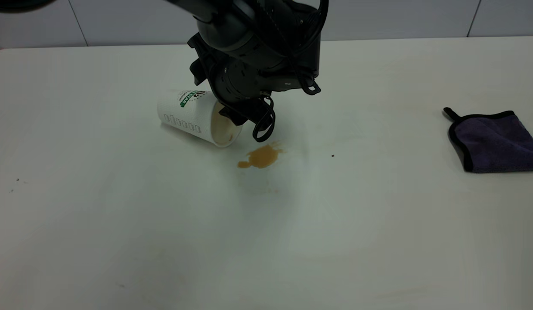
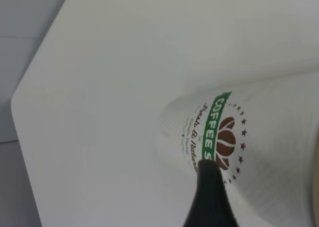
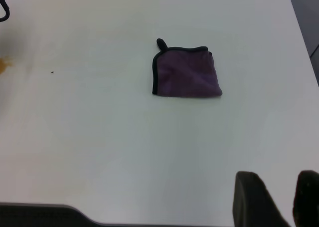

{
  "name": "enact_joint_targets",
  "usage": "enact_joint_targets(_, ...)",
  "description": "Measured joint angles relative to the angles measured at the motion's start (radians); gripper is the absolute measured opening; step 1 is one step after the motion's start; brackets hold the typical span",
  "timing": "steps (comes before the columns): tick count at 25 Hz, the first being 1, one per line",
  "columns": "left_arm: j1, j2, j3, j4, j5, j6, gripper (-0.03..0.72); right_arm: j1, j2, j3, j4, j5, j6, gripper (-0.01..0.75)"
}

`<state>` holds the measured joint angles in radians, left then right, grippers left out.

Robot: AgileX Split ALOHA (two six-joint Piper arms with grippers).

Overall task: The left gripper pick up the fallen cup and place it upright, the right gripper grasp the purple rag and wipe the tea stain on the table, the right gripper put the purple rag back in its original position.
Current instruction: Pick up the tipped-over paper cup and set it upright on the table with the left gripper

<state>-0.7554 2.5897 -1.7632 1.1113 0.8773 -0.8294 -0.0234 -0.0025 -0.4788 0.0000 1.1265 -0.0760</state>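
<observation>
The cup (image 1: pixel 193 115) lies on its side on the table (image 1: pixel 120 215), mouth towards the tea stain (image 1: pixel 261 156). My left gripper (image 1: pixel 233 117) hangs low at the cup's mouth, its dark tip over the rim. In the left wrist view the cup (image 2: pixel 259 142) fills the lower right of the frame, logo facing up, very close. The purple rag (image 1: pixel 494 142) lies flat at the far right, untouched; it also shows in the right wrist view (image 3: pixel 187 72). My right gripper (image 3: pixel 279 174) is high above the table, well back from the rag, fingers a little apart and empty.
A tiny black speck (image 1: pixel 333 155) lies right of the stain. The table's back edge meets a grey wall (image 1: pixel 378 17). The stain's edge shows in the right wrist view (image 3: pixel 4 65).
</observation>
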Motion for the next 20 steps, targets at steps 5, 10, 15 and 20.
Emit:
enact_joint_targets(5,0.026,0.019,0.0,0.048,-0.004,-0.029,0.578,0.0,0.0,0.0,0.0,0.0,0.0,0.239)
enact_joint_targets(10,0.058,0.019,0.0,0.089,-0.011,-0.061,0.429,0.0,0.0,0.0,0.0,0.0,0.0,0.239)
enact_joint_targets(15,0.068,0.019,0.0,0.121,-0.01,-0.071,0.095,0.0,0.0,0.0,0.0,0.0,0.0,0.239)
enact_joint_targets(20,0.077,-0.022,0.0,0.136,-0.011,-0.061,-0.021,0.0,0.0,0.0,0.0,0.0,0.0,0.239)
